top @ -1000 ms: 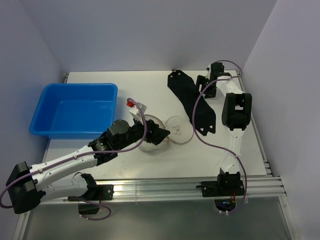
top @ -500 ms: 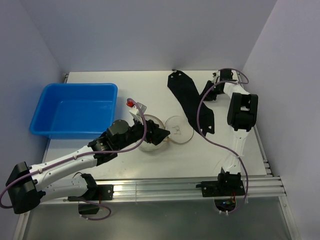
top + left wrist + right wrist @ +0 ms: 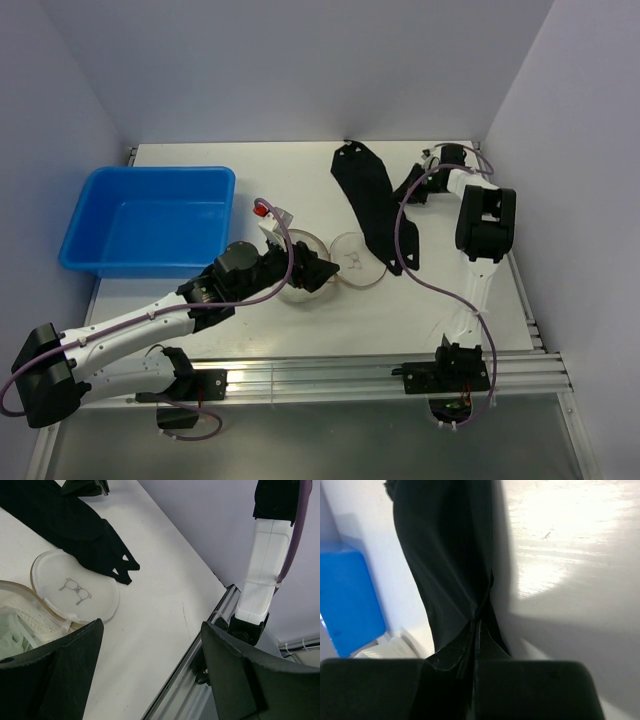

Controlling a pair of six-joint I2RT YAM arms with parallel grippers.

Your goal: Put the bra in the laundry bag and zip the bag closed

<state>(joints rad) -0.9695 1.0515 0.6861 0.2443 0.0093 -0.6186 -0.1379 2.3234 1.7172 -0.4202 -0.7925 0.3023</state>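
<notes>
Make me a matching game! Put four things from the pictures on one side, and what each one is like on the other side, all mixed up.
Things:
1. tub
2. cloth
3. bag
4. right gripper

What it is like:
a. white mesh, lid open
b. blue
c. shut, pinching something
d. black

Pairs: 1-b, 2-d, 3-a, 4-c
</notes>
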